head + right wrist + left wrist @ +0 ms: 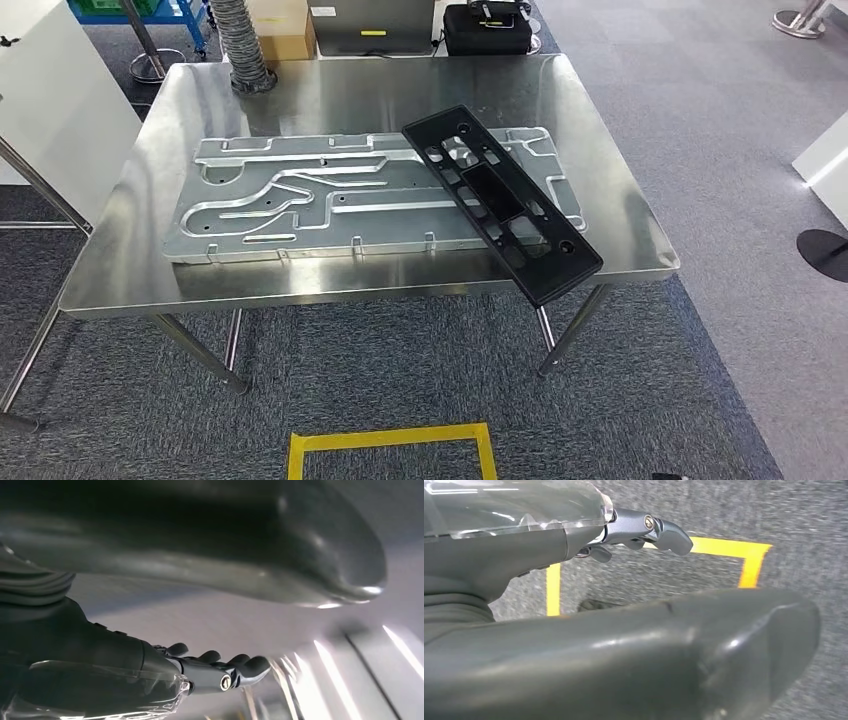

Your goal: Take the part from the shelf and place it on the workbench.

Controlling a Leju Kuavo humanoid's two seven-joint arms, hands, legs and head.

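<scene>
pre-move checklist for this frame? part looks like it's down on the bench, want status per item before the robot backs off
1. Black part on the workbench: ok, lying across the silver plate.
2. Part fully supported: not ok, its near end overhangs the front edge of the bench.
3. Left hand free: ok, fingers hold nothing, above the carpet and the yellow floor tape.
4. Right hand free: ok, fingers extended, nothing in them.
5. Part stable against sliding off: cannot tell.
</scene>
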